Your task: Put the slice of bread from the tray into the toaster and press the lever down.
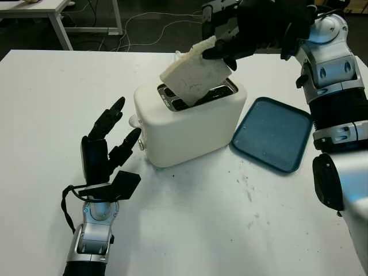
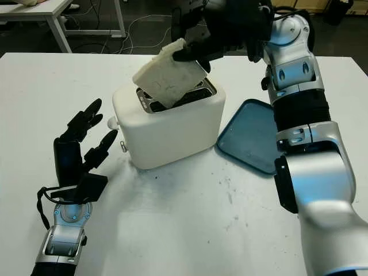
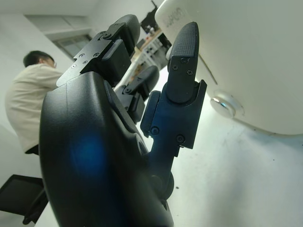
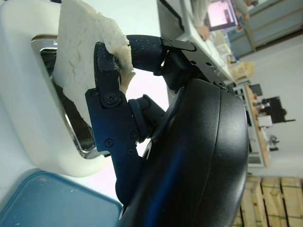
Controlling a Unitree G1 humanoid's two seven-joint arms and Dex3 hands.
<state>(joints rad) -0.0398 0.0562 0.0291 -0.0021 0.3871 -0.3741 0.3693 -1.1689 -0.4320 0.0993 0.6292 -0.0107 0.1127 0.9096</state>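
Bread slice [image 1: 194, 73], pale, rough-crumbed and a bit ragged at the edges, is pinched at its upper far corner by my right hand [image 1: 230, 35], fingers clamped on it above the toaster [image 1: 190, 121]. I see the slice tilted, its lower corner at the near slot while most of it stands clear. The toaster is white, on the white table [image 1: 201, 224]. The blue tray [image 1: 275, 133] lies just right of it. My left hand [image 1: 106, 146] is open, near the toaster's left end.
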